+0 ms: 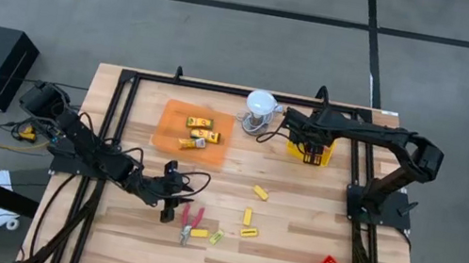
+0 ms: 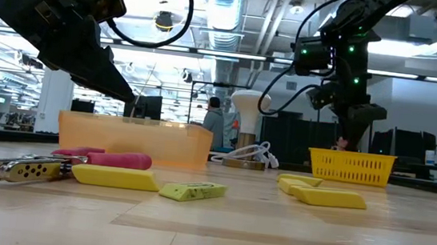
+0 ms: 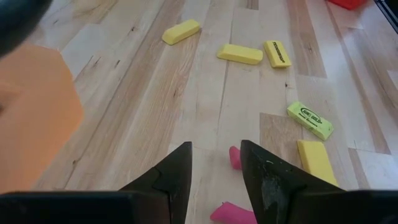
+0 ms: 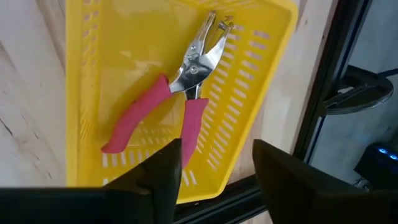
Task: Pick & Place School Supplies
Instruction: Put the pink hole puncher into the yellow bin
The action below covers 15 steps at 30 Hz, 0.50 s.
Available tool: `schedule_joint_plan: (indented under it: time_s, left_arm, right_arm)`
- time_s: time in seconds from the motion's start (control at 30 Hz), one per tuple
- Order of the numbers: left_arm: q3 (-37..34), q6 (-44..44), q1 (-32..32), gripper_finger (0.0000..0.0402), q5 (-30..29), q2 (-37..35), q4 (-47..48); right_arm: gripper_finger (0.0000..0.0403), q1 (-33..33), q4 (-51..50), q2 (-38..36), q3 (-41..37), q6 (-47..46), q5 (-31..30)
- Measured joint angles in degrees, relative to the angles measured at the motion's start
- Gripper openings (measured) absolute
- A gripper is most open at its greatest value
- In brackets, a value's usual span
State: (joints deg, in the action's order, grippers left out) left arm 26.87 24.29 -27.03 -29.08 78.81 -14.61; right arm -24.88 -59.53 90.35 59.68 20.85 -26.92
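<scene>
The left gripper [image 3: 214, 171] hung open above the red-handled tool [image 1: 191, 217] at six o'clock; a skewed descent might nudge it into the yellow blocks [image 1: 248, 232]. The right gripper [image 4: 214, 165], open, hovered over the yellow tray [image 4: 249, 93]. Wooden table [image 1: 290, 256], lab behind.
</scene>
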Motion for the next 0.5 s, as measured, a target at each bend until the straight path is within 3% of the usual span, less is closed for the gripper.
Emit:
schedule_joint_plan:
  time_s: [0.5]
  left_arm:
    - [0.0,-0.05,0.01,0.0131,-0.01,0.0,0.0]
  right_arm:
    - [0.0154,0.55,-1.34,-0.04,2.8,-4.87,0.1]
